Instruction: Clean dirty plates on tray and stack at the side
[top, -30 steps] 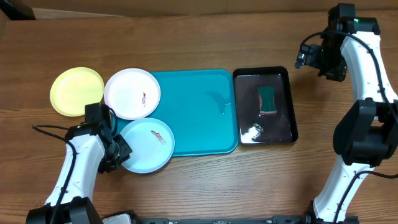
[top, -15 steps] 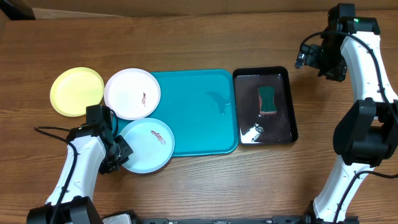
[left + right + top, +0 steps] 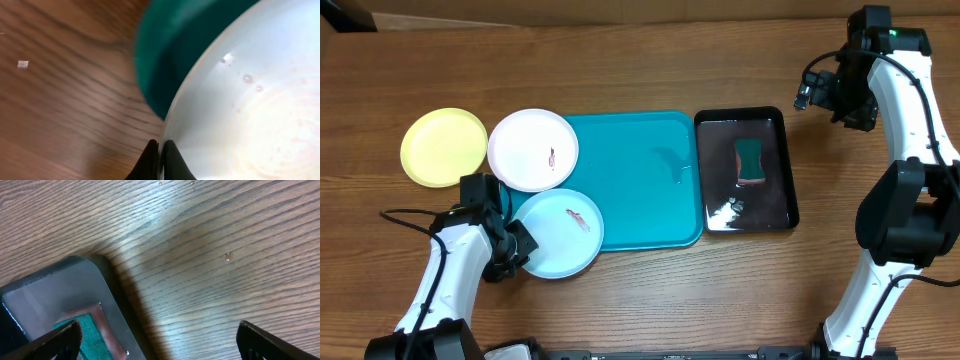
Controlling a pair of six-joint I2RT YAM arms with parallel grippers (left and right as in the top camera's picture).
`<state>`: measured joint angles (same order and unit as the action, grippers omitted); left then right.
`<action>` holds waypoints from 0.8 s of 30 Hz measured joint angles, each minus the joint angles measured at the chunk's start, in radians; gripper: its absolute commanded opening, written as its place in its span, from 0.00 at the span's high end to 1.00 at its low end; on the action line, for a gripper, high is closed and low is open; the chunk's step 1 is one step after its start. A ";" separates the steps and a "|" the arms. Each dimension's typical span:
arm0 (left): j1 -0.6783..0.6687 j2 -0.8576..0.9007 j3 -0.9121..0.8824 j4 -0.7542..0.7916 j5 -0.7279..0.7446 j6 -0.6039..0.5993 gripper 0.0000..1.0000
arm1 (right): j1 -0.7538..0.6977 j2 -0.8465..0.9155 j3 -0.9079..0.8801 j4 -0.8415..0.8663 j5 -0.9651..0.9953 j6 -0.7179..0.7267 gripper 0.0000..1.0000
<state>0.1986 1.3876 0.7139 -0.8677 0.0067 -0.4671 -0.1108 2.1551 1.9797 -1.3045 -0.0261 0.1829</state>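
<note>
- Here, the pale blue plate (image 3: pixel 560 232) is shown lying half over the lower left corner of the turquoise tray (image 3: pixel 640 180) and half over the table (image 3: pixel 650 60); a red-brown smear is seen on its face.
- Its near rim is pinched between the closed fingers of the left gripper (image 3: pixel 515 250), as is confirmed from the left wrist view.
- The white plate (image 3: pixel 532 150) is seen just behind it, overlapping the tray's upper left edge, and a small smear is borne at its centre too.
- The yellow plate (image 3: pixel 443 147) is laid flat on the table beside the white one, off the tray; no smear can be made out on it from overhead.
- The right gripper (image 3: pixel 810 92) is held high over the far right of the table, its fingers spread wide and nothing between them.
- The sponge (image 3: pixel 750 160) is left untouched in the wet black tray (image 3: pixel 788 160), right of the turquoise one.
- The job is judged to be barely begun: two plates are yet to be wiped, and no stack has been formed.
</note>
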 measured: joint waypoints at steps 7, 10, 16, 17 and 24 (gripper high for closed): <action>0.000 0.000 0.005 -0.019 0.219 0.095 0.96 | 0.000 0.000 0.000 0.000 0.000 0.000 0.00; -0.002 0.001 0.013 0.005 0.299 0.110 0.96 | 0.000 0.000 0.000 0.000 0.000 0.000 0.00; -0.074 0.001 0.022 0.090 0.387 0.105 0.96 | 0.000 0.000 0.000 0.000 0.000 0.000 0.00; -0.093 0.001 0.023 0.101 0.392 0.101 0.96 | 0.000 0.000 0.000 0.000 0.000 0.000 0.00; -0.264 0.005 0.162 0.072 0.365 0.039 0.96 | 0.000 0.000 0.000 0.000 0.000 0.000 0.00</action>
<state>-0.0650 1.3930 0.8757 -0.7956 0.3714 -0.4282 -0.1108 2.1551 1.9797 -1.3045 -0.0261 0.1825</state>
